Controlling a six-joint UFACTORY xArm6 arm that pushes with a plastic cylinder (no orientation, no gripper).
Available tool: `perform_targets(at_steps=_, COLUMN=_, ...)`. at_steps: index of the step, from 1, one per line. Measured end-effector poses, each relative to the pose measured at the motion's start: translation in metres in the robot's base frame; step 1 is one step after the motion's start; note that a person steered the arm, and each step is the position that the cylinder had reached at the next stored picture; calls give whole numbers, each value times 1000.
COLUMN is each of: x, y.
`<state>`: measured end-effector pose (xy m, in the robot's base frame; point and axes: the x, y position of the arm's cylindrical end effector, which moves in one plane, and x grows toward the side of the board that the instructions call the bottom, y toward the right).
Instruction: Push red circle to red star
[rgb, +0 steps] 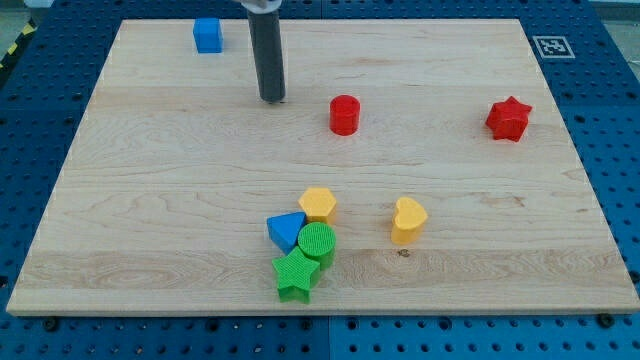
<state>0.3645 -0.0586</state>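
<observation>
The wooden desk (150, 200) holds the red star (508, 118) far at the view's right; the red circle (344, 114) stands mid-board, well apart from it. My tip (271, 99), a bare rod with no hand to open or close, sits near the circle's left, roughly in line for a rightward push
</observation>
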Motion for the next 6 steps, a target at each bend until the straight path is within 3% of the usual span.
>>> perform_targets(at_steps=1, x=23, y=32)
perform_targets(at_steps=5, x=30, y=126)
perform_targets(at_steps=6, x=31, y=126)
